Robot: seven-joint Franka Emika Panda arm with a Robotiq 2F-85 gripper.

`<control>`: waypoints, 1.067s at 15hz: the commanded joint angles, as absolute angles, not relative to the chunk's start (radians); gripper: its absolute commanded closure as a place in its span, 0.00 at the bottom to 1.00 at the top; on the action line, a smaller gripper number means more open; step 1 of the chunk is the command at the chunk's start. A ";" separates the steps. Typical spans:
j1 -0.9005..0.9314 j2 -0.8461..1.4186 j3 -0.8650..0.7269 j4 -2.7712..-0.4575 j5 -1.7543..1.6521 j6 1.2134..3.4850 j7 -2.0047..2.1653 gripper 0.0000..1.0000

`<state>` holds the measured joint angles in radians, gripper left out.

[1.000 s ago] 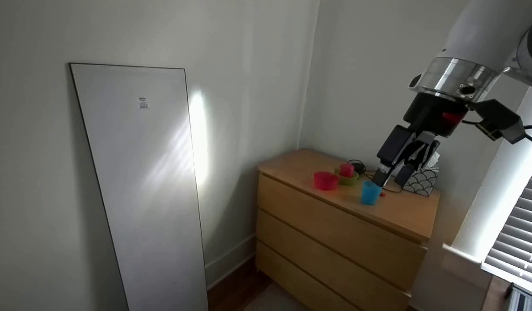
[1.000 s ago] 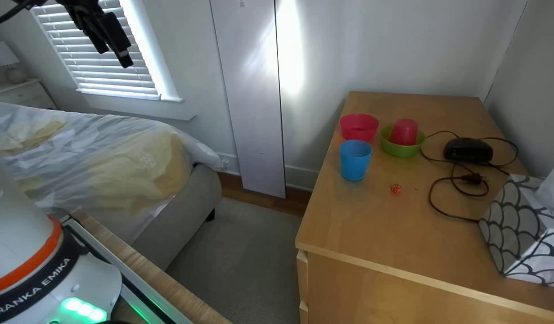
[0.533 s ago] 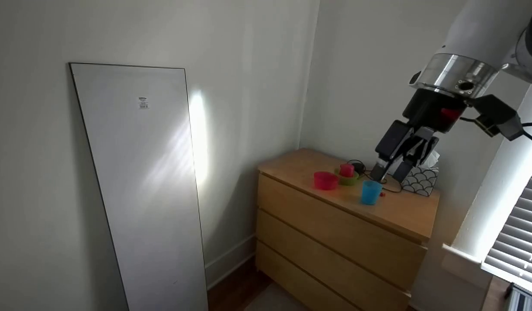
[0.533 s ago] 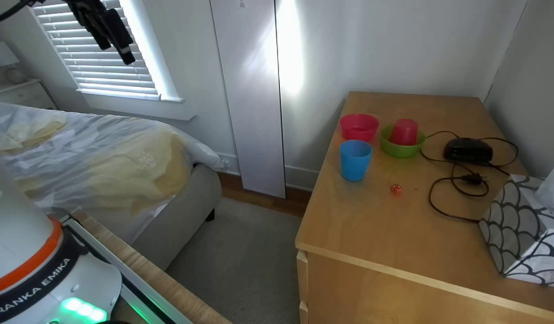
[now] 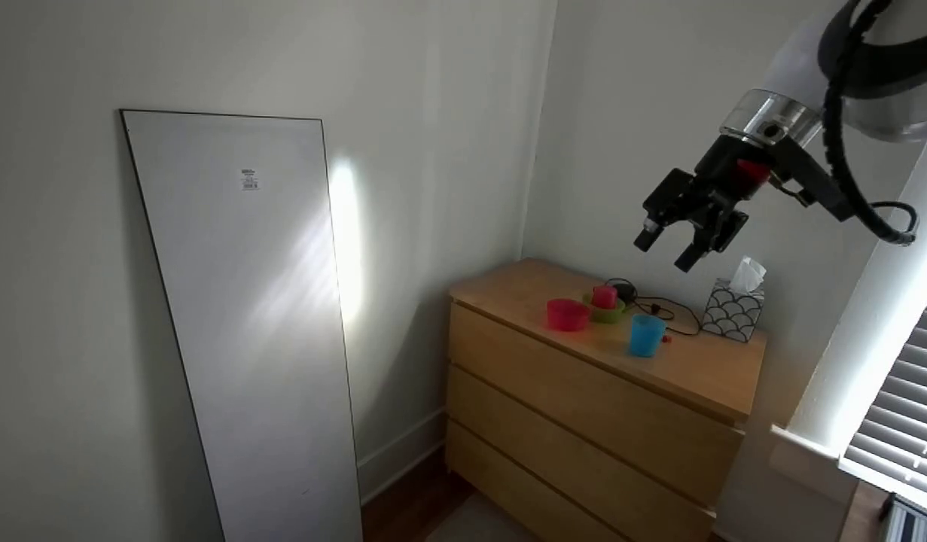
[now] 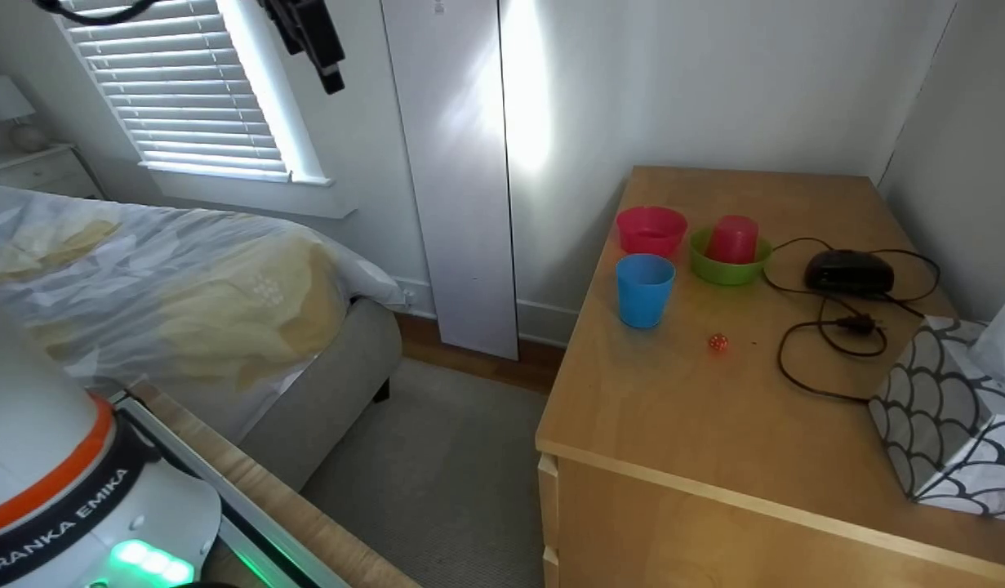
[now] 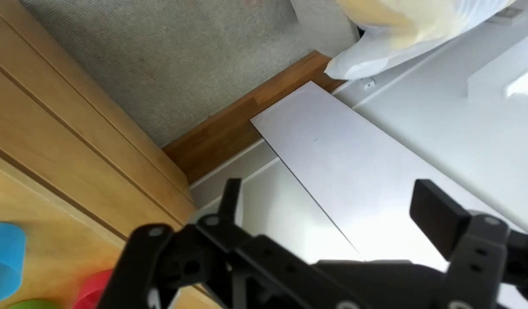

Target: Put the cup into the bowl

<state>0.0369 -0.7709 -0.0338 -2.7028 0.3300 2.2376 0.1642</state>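
The bright blue cup (image 5: 647, 336) stands upright on the wooden dresser; it also shows in an exterior view (image 6: 645, 291) and at the lower left of the wrist view (image 7: 5, 246). A low red bowl (image 6: 651, 231) stands just behind it. A green bowl (image 6: 727, 273) beside that holds a small upside-down pink cup (image 6: 733, 239). My gripper (image 5: 668, 248) is open, with nothing between its fingers, well above and apart from the cup. In the wrist view the spread fingers (image 7: 328, 197) face the wall panel. Only part of the gripper (image 6: 326, 73) shows at the top of an exterior view.
A small red die (image 6: 718, 342) lies near the cup. A black device (image 6: 850, 273) with loose cables and a patterned tissue box (image 6: 931, 408) are on the dresser (image 6: 673, 425). A tall pale panel (image 5: 245, 324) leans on the wall. A bed (image 6: 200, 302) stands beyond the rug.
My gripper has risen and swung, moving up in an exterior view and rightward and up in an exterior view. It uncovers the tissue box. The cup and bowls have not moved.
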 commanded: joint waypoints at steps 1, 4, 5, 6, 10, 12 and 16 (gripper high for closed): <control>-0.034 -0.631 -0.090 -2.652 0.287 2.328 0.087 0.00; -0.081 -0.520 -0.119 -2.603 0.229 2.367 0.049 0.00; -0.092 -0.484 -0.126 -2.585 0.212 2.375 0.042 0.00; -0.103 -0.443 -0.130 -2.560 0.188 2.382 0.032 0.00; -0.147 -0.276 -0.133 -2.452 0.093 2.393 0.038 0.00; -0.159 -0.192 -0.138 -2.393 0.052 2.385 0.041 0.00; -0.174 -0.052 -0.166 -2.298 0.011 2.417 -0.007 0.00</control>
